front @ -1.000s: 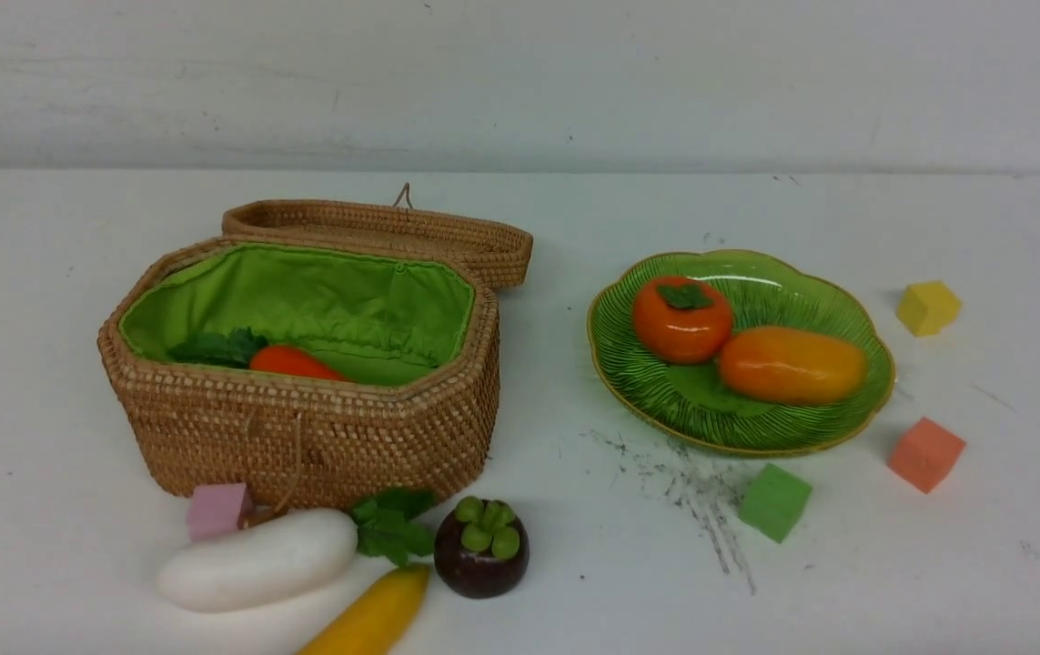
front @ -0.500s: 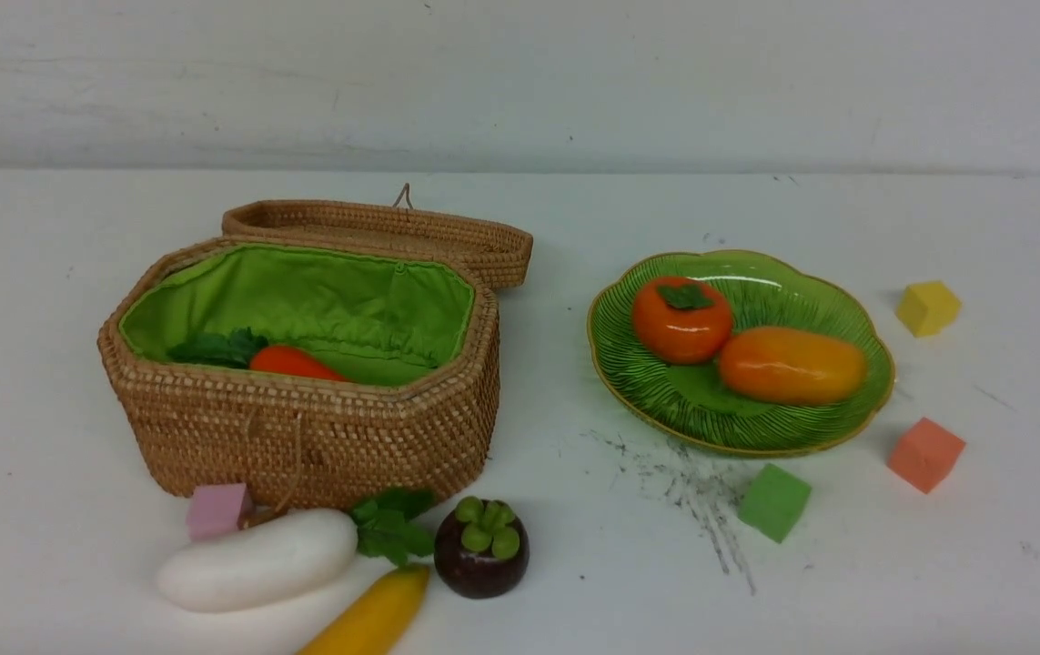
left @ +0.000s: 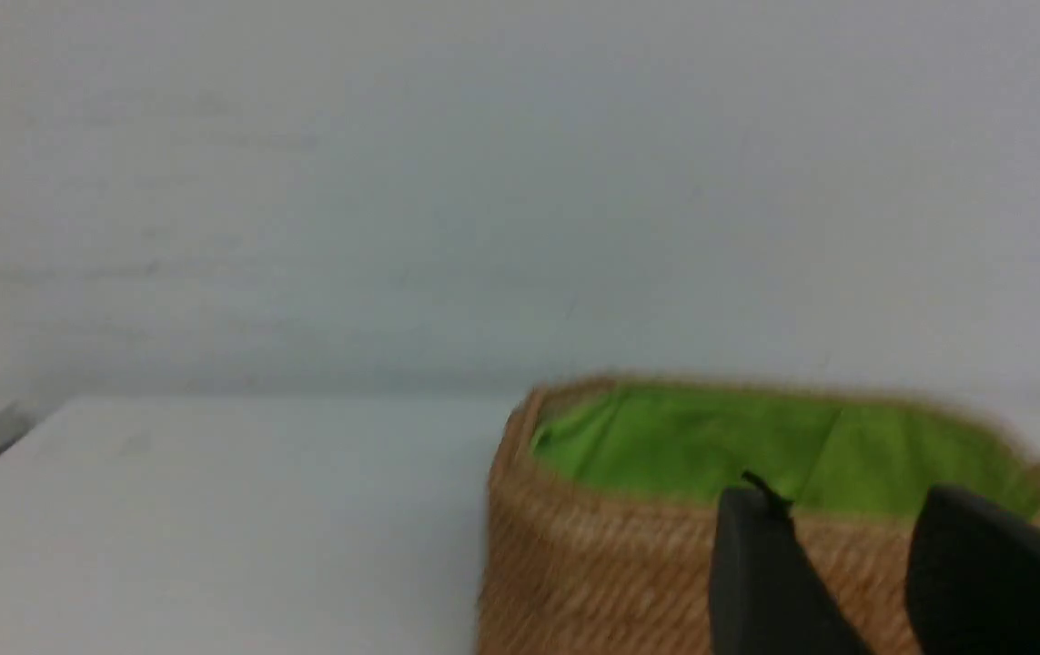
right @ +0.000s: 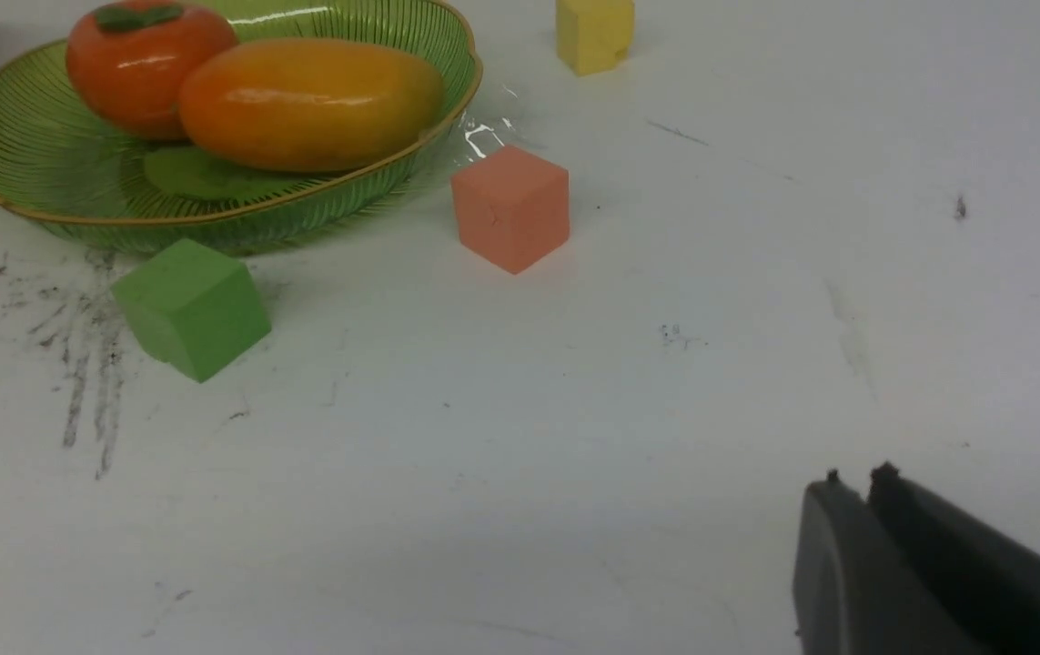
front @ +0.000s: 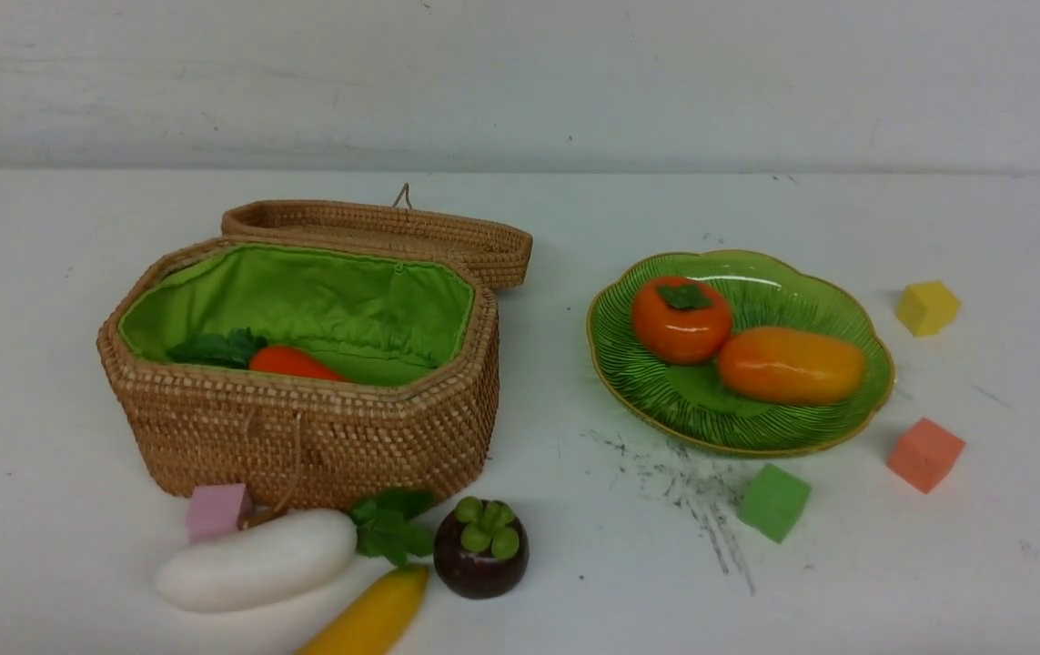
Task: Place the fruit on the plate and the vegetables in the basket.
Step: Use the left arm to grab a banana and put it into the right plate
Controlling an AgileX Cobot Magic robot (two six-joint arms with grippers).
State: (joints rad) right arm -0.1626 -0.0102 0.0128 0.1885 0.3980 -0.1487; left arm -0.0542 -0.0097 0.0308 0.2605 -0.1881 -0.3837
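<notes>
The wicker basket (front: 301, 428) stands open at the left, and the carrot (front: 292, 362) lies on its green lining. In front of it lie the white radish (front: 256, 559), the banana (front: 369, 619) and the mangosteen (front: 480, 550). The green plate (front: 629, 400) at the right holds the persimmon (front: 681, 318) and the mango (front: 791, 364). Neither arm shows in the front view. My left gripper (left: 847, 496) is open and empty, close to the basket (left: 592, 564). My right gripper (right: 858, 475) is shut and empty over bare table, apart from the plate (right: 210, 214).
The basket's lid (front: 383, 232) lies open behind it. A pink cube (front: 217, 509) sits at the basket's front. A green cube (front: 774, 500), an orange cube (front: 925, 453) and a yellow cube (front: 927, 307) stand around the plate. Dark scuff marks streak the table before the plate.
</notes>
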